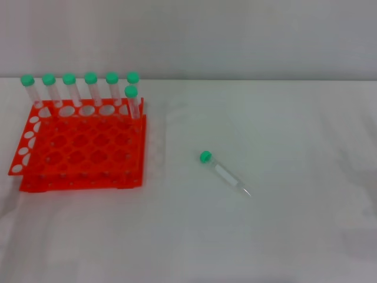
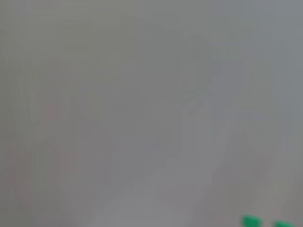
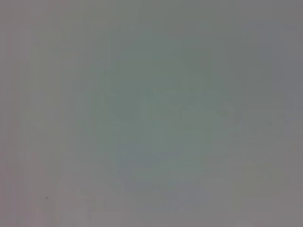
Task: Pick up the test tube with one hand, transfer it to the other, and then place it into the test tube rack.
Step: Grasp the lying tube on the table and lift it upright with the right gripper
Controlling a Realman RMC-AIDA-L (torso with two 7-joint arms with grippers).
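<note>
The test tube lies flat on the white table a little right of centre in the head view, green cap toward the rack, pointed tip toward the front right. The orange-red test tube rack stands at the left, with several green-capped tubes upright along its far row and one in the second row at its right end. Neither gripper shows in any view. The left wrist view shows only grey blur with two green caps at its edge. The right wrist view shows plain grey.
The white table stretches wide to the right of and in front of the lying tube. A pale wall runs behind the table's far edge.
</note>
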